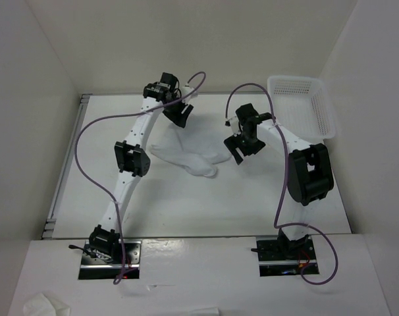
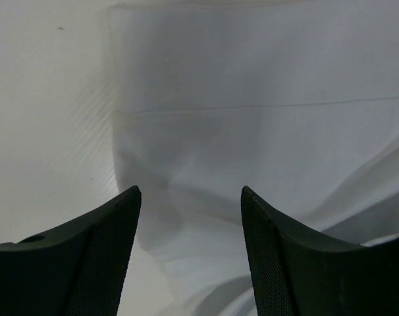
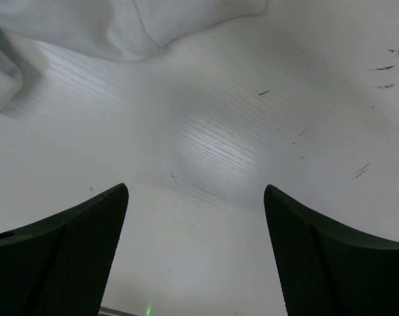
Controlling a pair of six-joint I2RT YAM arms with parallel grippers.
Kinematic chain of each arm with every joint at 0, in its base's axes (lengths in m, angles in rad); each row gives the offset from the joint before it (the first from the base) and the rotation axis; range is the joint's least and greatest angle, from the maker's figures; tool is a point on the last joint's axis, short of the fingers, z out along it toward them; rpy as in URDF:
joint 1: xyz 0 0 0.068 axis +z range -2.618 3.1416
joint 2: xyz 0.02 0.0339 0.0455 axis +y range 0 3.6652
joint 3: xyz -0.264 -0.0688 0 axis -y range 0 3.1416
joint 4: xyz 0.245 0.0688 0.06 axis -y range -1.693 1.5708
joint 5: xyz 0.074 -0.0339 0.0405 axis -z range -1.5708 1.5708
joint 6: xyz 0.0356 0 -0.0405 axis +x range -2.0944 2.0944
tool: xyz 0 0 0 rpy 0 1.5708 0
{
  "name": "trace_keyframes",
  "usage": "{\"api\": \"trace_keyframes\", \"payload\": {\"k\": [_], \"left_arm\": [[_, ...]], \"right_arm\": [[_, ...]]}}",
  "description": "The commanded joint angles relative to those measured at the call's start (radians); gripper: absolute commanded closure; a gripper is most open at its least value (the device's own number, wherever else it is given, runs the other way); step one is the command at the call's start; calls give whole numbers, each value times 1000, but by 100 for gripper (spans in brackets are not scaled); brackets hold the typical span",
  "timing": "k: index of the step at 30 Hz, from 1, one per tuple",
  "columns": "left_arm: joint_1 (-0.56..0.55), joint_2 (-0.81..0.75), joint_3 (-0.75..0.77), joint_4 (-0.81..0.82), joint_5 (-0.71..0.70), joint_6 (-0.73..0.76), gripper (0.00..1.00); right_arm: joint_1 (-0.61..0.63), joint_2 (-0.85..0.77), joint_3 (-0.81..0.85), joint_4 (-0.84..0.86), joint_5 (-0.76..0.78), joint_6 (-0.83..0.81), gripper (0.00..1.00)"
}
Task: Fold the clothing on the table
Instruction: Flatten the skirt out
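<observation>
L arm reaches far out over the counter [image 1: 186, 204], L claw [image 1: 180, 113] tipped down above the clothing [image 1: 185, 157], jaws apart, nothing held. R arm is bent, R claw [image 1: 242, 146] wide open over bare counter beside it. The clothing lies rumpled mid-counter, far edge hard to make out under L claw.

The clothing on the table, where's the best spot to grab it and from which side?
Probably pinch the clothing at the straight side edge the left gripper straddles, coming straight down: it lies flat there, rumpled further in.
</observation>
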Motion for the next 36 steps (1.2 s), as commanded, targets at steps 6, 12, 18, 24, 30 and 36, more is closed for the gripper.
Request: {"api": "trace_keyframes", "payload": {"k": [6,12,18,24,30,36], "left_arm": [[-48,56,85,-38,-72,97,31],[-21,77,85,74,-171,67,31],[-10,125,85,106,-213,79,31],[-10,158,85,84,-161,102,33],[8,178,85,21,-66,102,77],[60,100,-51,-87,-21,25,100]], "right_arm": [[1,14,33,-39,-32,-15,14],[1,25,42,-48,-32,-16,14],[1,25,24,-48,-32,-16,14],[1,25,24,-48,-23,-16,14],[1,25,14,-48,-4,-16,15],[1,25,24,-39,6,3,16]]}}
